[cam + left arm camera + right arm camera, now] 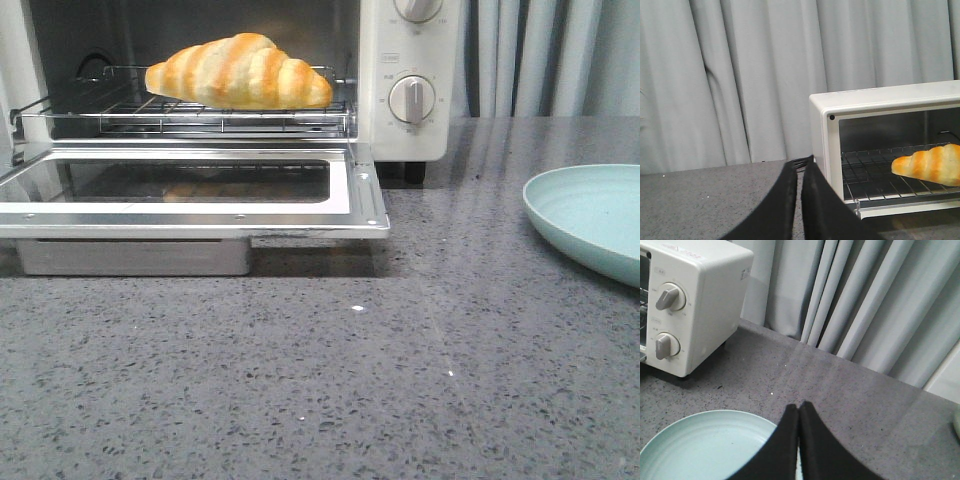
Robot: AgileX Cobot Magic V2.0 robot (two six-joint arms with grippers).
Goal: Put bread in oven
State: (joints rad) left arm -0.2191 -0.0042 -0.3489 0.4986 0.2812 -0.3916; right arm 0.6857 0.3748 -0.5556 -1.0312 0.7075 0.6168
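Note:
The bread point(240, 72), golden-orange with pale stripes, lies on the wire rack point(180, 110) inside the cream-white oven point(405, 130), whose glass door point(190, 185) hangs open and flat. The left wrist view shows the same bread point(930, 164) on the rack, inside the oven point(880, 102). My left gripper point(799, 164) is shut and empty, outside the oven beside its left wall. My right gripper point(799, 406) is shut and empty above the rim of a pale green plate point(705, 445). Neither gripper appears in the front view.
The pale green plate point(590, 215) sits on the grey speckled counter point(400, 380) to the right of the oven. Two round dials point(411, 99) are on the oven's right panel. Grey curtains point(740, 75) hang behind the counter.

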